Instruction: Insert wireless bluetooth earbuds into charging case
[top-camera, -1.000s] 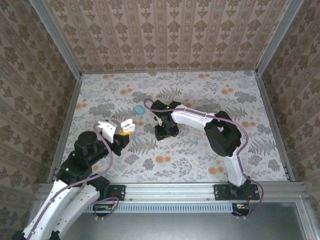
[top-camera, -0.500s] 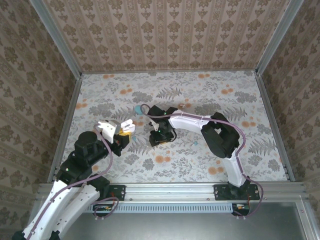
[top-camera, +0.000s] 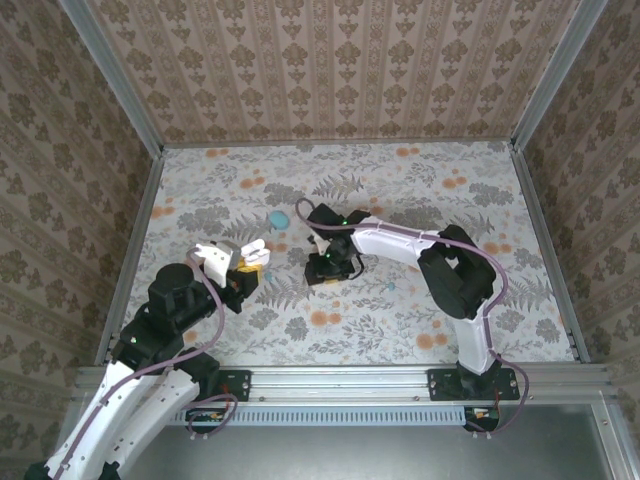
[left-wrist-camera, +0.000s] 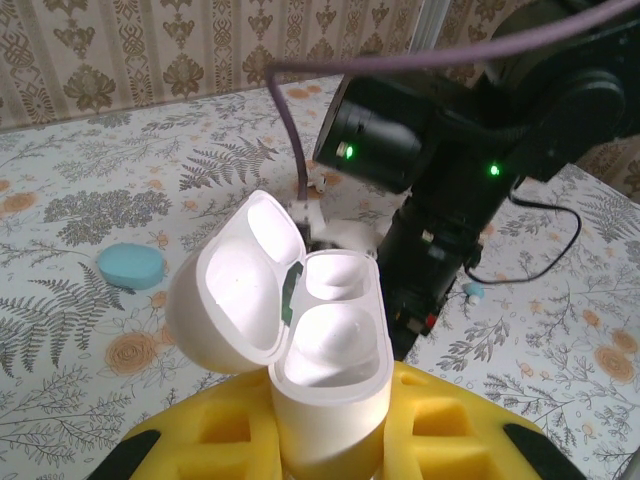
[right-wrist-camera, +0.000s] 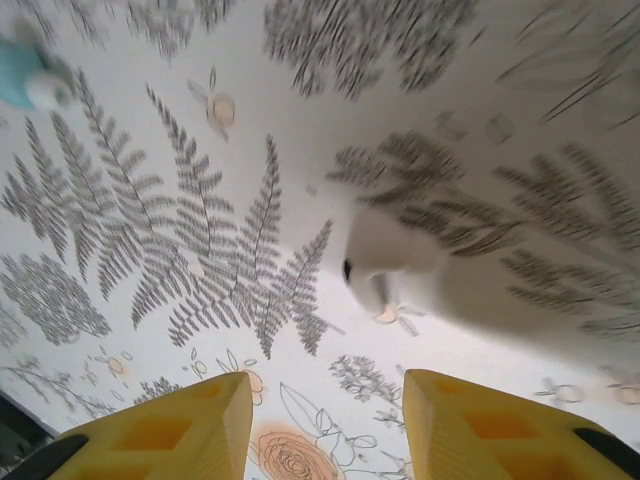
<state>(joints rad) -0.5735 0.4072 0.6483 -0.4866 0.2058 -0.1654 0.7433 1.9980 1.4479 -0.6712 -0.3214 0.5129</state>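
Observation:
My left gripper (top-camera: 246, 262) is shut on the white charging case (left-wrist-camera: 330, 350), which stands upright between its yellow pads (left-wrist-camera: 470, 440) with the lid swung open to the left and both wells bare. In the right wrist view a pale white earbud (right-wrist-camera: 385, 255) lies on the table just beyond my right gripper (right-wrist-camera: 325, 420), which is open with nothing between its fingers (right-wrist-camera: 195, 425). That gripper (top-camera: 328, 268) hangs over the table just right of the case. A teal earbud (top-camera: 392, 285) lies to its right, and a larger teal piece (top-camera: 277, 219) behind it.
The flowered table (top-camera: 400, 190) is walled by patterned panels at the back and sides, with a metal rail (top-camera: 350, 380) along the near edge. The right arm's purple cable (left-wrist-camera: 300, 150) loops just behind the case. Room lies open toward the far and right parts.
The right gripper swung a little left toward the case, then back right, staying low over the table. The left arm and the case have not moved.

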